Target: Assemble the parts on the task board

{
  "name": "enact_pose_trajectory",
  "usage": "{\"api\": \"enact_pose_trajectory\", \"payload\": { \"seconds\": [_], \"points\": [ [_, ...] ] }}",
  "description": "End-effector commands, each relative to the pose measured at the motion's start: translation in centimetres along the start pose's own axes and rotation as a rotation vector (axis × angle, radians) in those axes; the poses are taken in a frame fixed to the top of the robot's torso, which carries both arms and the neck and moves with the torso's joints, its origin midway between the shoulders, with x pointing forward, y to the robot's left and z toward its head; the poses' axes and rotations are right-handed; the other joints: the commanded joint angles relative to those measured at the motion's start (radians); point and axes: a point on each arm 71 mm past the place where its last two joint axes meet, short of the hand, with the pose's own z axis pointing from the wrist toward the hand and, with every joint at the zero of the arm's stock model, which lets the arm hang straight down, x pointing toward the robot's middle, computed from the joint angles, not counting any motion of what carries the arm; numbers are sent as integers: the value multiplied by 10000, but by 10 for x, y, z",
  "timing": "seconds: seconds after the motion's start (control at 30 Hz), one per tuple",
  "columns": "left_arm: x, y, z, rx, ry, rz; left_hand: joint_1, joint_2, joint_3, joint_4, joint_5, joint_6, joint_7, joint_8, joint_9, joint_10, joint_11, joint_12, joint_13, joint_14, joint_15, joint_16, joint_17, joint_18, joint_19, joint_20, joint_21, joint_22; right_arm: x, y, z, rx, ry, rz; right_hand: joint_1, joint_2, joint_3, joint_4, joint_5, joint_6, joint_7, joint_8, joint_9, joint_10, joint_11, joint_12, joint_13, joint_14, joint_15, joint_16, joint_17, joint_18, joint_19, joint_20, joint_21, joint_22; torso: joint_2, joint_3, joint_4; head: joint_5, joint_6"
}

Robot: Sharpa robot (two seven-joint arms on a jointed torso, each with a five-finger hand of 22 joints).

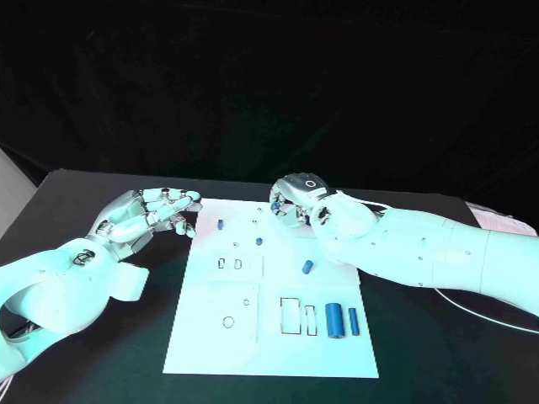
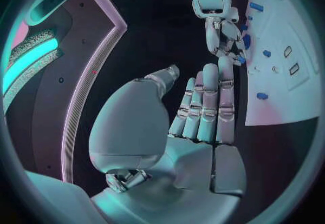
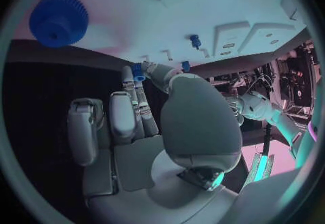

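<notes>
the right hand hovers over the far edge of the task board, pinching a small blue part between thumb and fingertip. the part looks light, rigid and smooth, so it likely slips easily; gripping its sides near the middle seems safest. the left hand waits beside the board's left edge, fingers apart, holding nothing. other blue parts, like the cylinder, lie beside the empty outlined slots on the board

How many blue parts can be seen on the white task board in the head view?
5: two small parts near the far edge, one mid-board, two cylinders near the front right. The right hand may hide more.
</notes>
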Motion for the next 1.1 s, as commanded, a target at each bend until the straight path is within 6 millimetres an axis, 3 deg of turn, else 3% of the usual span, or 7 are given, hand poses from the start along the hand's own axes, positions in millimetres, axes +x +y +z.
{"api": "enact_pose_trajectory", "payload": {
  "seconds": [0.03,0.13,0.33,0.5,1.1],
  "points": [
    [4,-1,1,58,242,-16,93,39,5,-54,41,-82,-5,-44,15,-59,21,47,14,-68,27,55,14,33,-52,13,44,16,-1,1,3,166,-307,-84,136,125,24,-35,-10,63,3,40,118,91,-30,18,9,27,-57,45,-38,-119,321,-91,37,1159,24,-8,12,-4,1],
    [4,-1,1,66,252,8,93,39,5,-54,41,-82,-5,-44,15,-59,21,47,14,-68,27,55,14,33,-52,13,44,16,2,4,7,183,-223,-92,131,118,22,-36,-11,59,5,41,123,91,-29,15,8,26,-57,45,-43,-114,310,-92,24,1138,33,-1,22,-5,0],
    [4,-2,0,78,263,36,93,39,5,-54,41,-82,-5,-44,15,-59,21,47,14,-68,27,55,14,33,-52,13,44,16,8,9,8,186,-103,-38,125,106,17,-39,-15,52,8,42,129,88,-26,11,8,23,-56,39,-60,-110,303,-93,16,1124,63,-33,77,50,-27],
    [5,-2,0,83,287,41,93,39,5,-54,41,-82,-5,-44,15,-59,21,47,14,-68,27,55,14,33,-52,13,44,16,10,12,9,126,-36,-30,121,101,17,-40,-15,44,10,42,134,85,-24,7,7,19,-55,32,-78,-107,295,-93,7,1109,81,-60,119,19,-45],
    [4,-2,1,84,281,64,118,48,16,-66,41,-80,-6,-39,21,-67,23,58,18,-86,29,71,14,33,-71,15,69,33,8,18,9,28,-362,52,121,80,27,-63,-4,14,13,49,164,77,-23,-5,4,12,-53,33,-95,-105,291,-94,2,1104,143,-80,142,23,-17]
  ]
}}
